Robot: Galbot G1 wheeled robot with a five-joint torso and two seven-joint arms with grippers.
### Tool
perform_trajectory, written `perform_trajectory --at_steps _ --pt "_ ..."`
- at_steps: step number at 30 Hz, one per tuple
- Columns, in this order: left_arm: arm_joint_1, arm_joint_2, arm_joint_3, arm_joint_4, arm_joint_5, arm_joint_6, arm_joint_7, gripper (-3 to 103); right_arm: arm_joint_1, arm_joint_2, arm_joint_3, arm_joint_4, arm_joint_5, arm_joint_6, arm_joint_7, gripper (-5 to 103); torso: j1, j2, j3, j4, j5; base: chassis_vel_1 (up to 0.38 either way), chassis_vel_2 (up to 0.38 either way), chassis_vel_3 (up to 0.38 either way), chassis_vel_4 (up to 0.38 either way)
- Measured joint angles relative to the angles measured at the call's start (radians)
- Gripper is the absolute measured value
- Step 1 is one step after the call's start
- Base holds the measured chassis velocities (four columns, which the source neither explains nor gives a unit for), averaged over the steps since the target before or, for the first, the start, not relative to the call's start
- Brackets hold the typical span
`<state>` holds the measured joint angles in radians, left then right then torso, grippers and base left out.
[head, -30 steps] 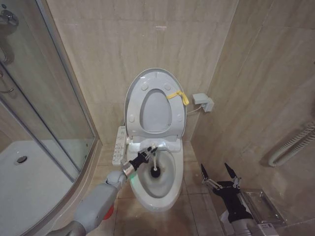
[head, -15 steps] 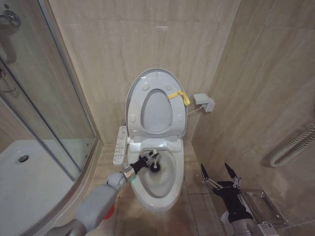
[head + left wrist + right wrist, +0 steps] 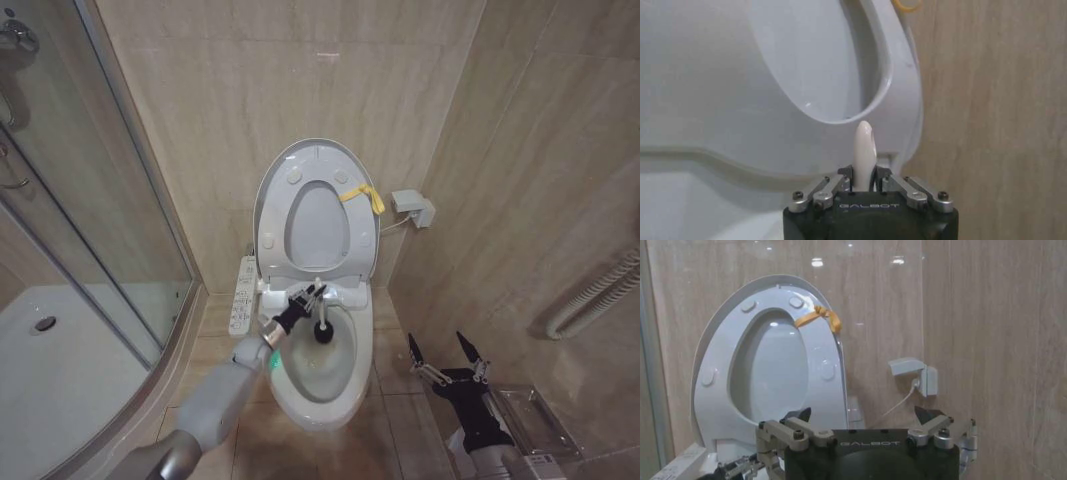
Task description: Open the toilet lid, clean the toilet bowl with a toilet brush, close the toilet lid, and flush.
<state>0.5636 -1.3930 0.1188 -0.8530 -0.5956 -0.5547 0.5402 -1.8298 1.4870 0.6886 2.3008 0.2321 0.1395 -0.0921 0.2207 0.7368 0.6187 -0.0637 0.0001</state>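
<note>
the left gripper [image 3: 305, 300] sits just below the centre of the head frame, over the back rim of the toilet bowl [image 3: 352, 385], its fingers clamped on the white handle of the toilet brush [image 3: 321, 322]. the handle's long axis runs steeply from the gripper down and slightly rightward in the frame, so the dark bristle head lies just below and to the right of the fingers, against the upper inner wall of the bowl. in the left wrist view the handle tip [image 3: 863, 145] pokes up between the closed fingers. the right gripper is plainly the nearer one. the right gripper [image 3: 447, 362] hangs idle at lower right of the head frame, well apart from the bowl, fingers spread wide and holding nothing.

the bowl holds the brush head and a yellowish pool at its bottom. the toilet lid [image 3: 300, 160] stands raised against the wall at frame centre, the seat ring [image 3: 352, 245] up with it, a yellow tie [image 3: 362, 194] on its right edge.
</note>
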Motion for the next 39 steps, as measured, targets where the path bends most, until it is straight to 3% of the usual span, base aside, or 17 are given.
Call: perform_trajectory --at_steps 9,16,21,25,27,31,37,39 --pt "0.010 -0.052 -0.022 0.056 0.027 -0.093 0.086 22 0.000 0.000 0.000 0.000 0.000 0.000 0.000 100 0.000 0.000 0.000 -0.0006 -0.0002 0.000 0.000 0.000 0.000" --pt "-0.016 -0.083 -0.059 0.157 0.112 -0.150 0.142 22 0.000 0.000 0.000 0.000 0.000 0.000 0.000 100 0.000 0.000 0.000 0.0001 -0.0001 0.000 0.000 0.000 0.000" --pt "-0.013 -0.077 -0.072 0.150 0.132 -0.149 0.150 22 0.000 0.000 0.000 0.000 0.000 0.000 0.000 100 0.000 0.000 0.000 -0.0007 -0.0002 0.000 0.000 0.000 0.000" --pt "0.025 -0.047 -0.068 0.078 0.097 -0.146 0.115 22 0.000 0.000 0.000 0.000 0.000 0.000 0.000 100 0.000 0.000 0.000 0.0007 0.0000 0.000 0.000 0.000 0.000" --pt "0.030 -0.060 -0.087 0.061 0.078 -0.199 0.083 22 0.000 0.000 0.000 0.000 0.000 0.000 0.000 100 0.000 0.000 0.000 0.0002 -0.0002 0.000 0.000 0.000 0.000" --pt "0.030 -0.078 -0.109 0.054 0.063 -0.229 0.065 22 0.000 0.000 0.000 0.000 0.000 0.000 0.000 100 0.000 0.000 0.000 -0.0008 -0.0002 0.000 0.000 0.000 0.000" --pt "0.058 -0.092 -0.112 0.055 -0.034 -0.230 0.089 22 0.000 0.000 0.000 0.000 0.000 0.000 0.000 100 0.000 0.000 0.000 0.0002 -0.0001 0.000 0.000 0.000 0.000" --pt "0.075 -0.117 -0.127 0.079 -0.073 -0.249 0.125 22 0.000 0.000 0.000 0.000 0.000 0.000 0.000 100 0.000 0.000 0.000 -0.0002 -0.0002 0.000 0.000 0.000 0.000"
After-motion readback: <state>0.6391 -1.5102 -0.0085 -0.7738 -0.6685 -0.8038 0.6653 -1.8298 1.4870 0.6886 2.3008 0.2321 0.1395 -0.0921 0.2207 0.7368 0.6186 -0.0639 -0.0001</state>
